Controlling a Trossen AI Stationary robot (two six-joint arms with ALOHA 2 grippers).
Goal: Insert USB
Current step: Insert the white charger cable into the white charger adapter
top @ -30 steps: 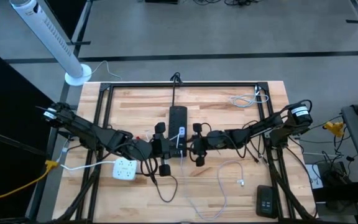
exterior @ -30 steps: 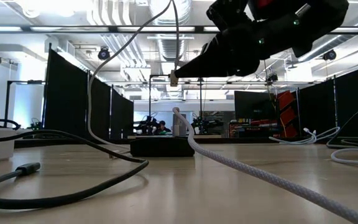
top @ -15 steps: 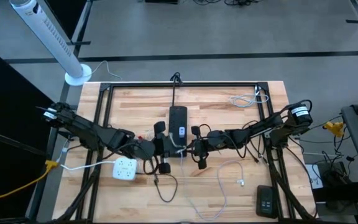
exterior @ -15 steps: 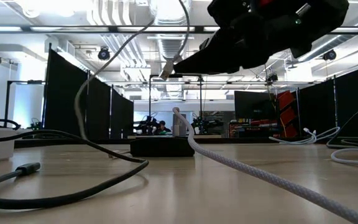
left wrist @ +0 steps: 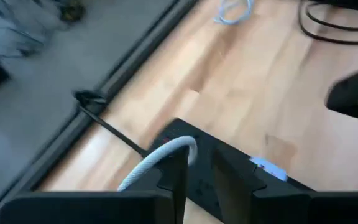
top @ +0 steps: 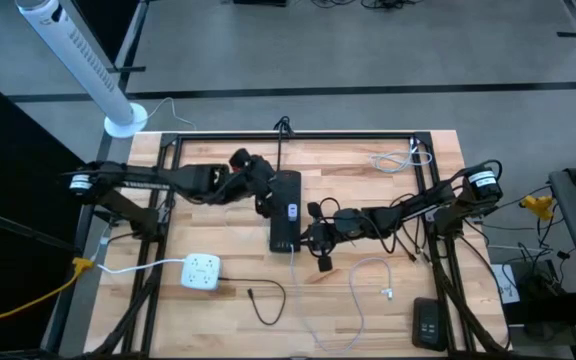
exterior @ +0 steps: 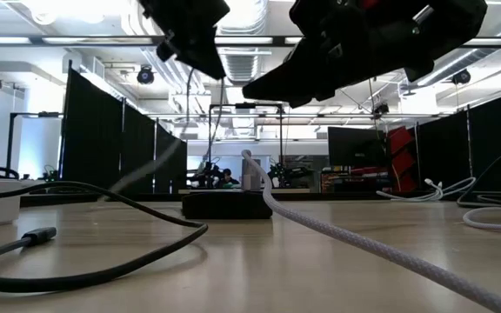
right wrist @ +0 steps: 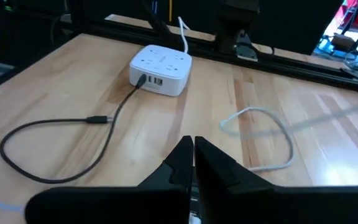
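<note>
1. Left gripper [top: 260, 190] is hovering at the left flank of the black power strip [top: 286, 185]. In its wrist view I am reading its fingers [left wrist: 174, 177] as standing slightly apart, with a white cable held between them.
2. Toward the table's near edge from it, the black cable's free plug [top: 252, 293] is lying flat on the wood, just right of the white power cube [top: 201, 270].
3. On the strip, whose long axis is running from the far edge to the near edge, a white cable's plug [top: 291, 212] is already sitting upright in a port.
4. Right gripper [top: 308, 236] is hanging at the strip's near end, fingers pressed together and, as far as I can see, empty.
5. Farther right, the white cable's loose end [top: 388, 293] is resting on the table.
6. I am judging the right arm nearer to both loose ends. I cannot tell which one the task means.
</note>
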